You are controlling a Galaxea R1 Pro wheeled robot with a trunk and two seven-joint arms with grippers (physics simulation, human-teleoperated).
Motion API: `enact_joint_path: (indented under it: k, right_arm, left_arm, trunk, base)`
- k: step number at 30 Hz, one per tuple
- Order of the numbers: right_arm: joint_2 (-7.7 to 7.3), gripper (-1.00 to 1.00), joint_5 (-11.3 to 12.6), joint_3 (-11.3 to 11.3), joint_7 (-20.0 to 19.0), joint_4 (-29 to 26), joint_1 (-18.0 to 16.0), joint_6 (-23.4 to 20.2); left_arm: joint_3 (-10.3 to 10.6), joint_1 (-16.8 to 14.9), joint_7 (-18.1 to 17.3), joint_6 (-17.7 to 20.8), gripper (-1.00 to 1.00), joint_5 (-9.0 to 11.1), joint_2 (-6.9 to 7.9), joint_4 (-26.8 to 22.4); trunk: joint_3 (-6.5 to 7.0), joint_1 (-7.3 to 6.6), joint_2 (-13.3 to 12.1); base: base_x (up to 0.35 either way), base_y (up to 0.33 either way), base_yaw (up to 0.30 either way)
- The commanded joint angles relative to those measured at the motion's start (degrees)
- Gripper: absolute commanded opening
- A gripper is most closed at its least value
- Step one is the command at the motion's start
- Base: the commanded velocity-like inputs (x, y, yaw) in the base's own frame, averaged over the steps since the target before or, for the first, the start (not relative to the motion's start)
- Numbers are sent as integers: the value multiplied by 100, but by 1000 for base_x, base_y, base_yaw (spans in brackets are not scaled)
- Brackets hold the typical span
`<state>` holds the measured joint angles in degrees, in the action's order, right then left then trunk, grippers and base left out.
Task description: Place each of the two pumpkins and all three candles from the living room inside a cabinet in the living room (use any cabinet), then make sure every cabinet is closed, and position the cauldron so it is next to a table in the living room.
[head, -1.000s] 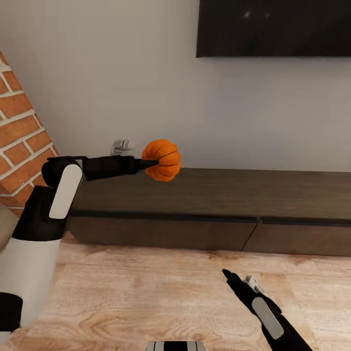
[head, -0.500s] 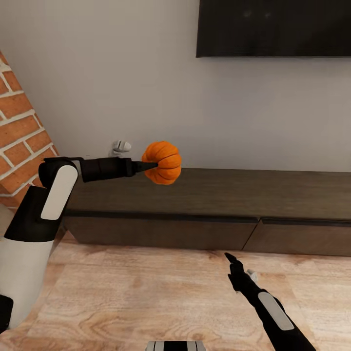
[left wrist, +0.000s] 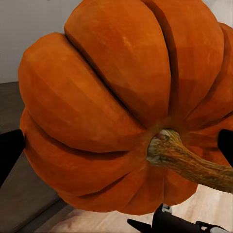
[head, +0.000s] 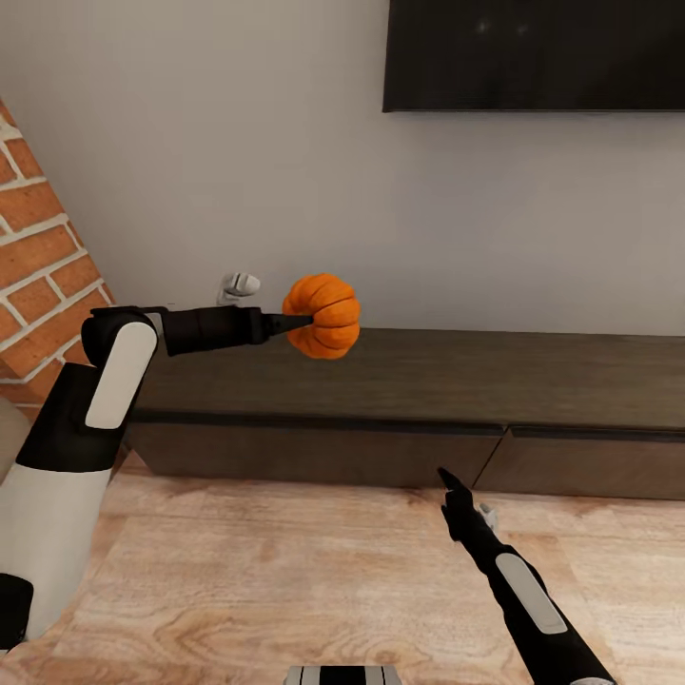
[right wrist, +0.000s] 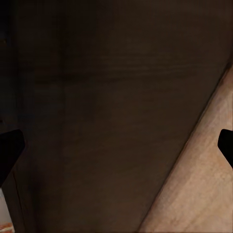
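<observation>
We hold the round orange ribbed pumpkin (head: 322,315) in our left gripper (head: 303,322), closed on it, above the left end of the long dark brown wooden cabinet (head: 409,376) | our right gripper (head: 448,479) points at its drawer fronts, fingers spread apart with nothing between

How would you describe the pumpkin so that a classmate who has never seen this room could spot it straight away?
Find the long, low dark brown cabinet running along the pale wall under the black screen. Above its left end, near the brick wall, the left hand holds the pumpkin in the air. It is the one bright orange thing there: squat, ribbed, with a woody brown stem.
</observation>
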<state>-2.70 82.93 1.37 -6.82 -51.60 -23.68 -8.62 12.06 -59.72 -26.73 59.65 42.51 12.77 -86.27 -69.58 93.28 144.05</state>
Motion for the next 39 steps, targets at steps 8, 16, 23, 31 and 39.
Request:
enact_joint_path:
  k: [8, 16, 23, 31, 39]
  right_arm:
    - [63, 100, 101, 13, -52, 7, -20, -52]
    - [86, 100, 9, 13, -69, 114, -95, -5]
    - [89, 100, -28, 28, -342, 130, -101, 104]
    - [79, 100, -103, 15, -1579, 712, -99, 257]
    - [27, 100, -23, 0, -2017, 1703, -517, 203]
  left_arm:
    - [-7, -4, -29, 11, -100, 510, 55, -1]
    - [-8, -4, -26, 11, -100, 879, 0, -4]
    - [17, -4, -37, 2, -100, 1591, 31, -41]
    - [94, -4, -54, -4, -100, 1718, 8, -64]
    - [216, -4, -57, -15, -100, 1726, 6, -74]
  trunk:
    - [-4, -1, 2]
    - [-4, -1, 2]
    - [-4, -1, 2]
    - [-4, -1, 2]
    - [-4, -1, 2]
  base:
    - [0, 0, 0]
    - [0, 0, 0]
    - [0, 0, 0]
    - [166, 0, 0]
    - [31, 0, 0]
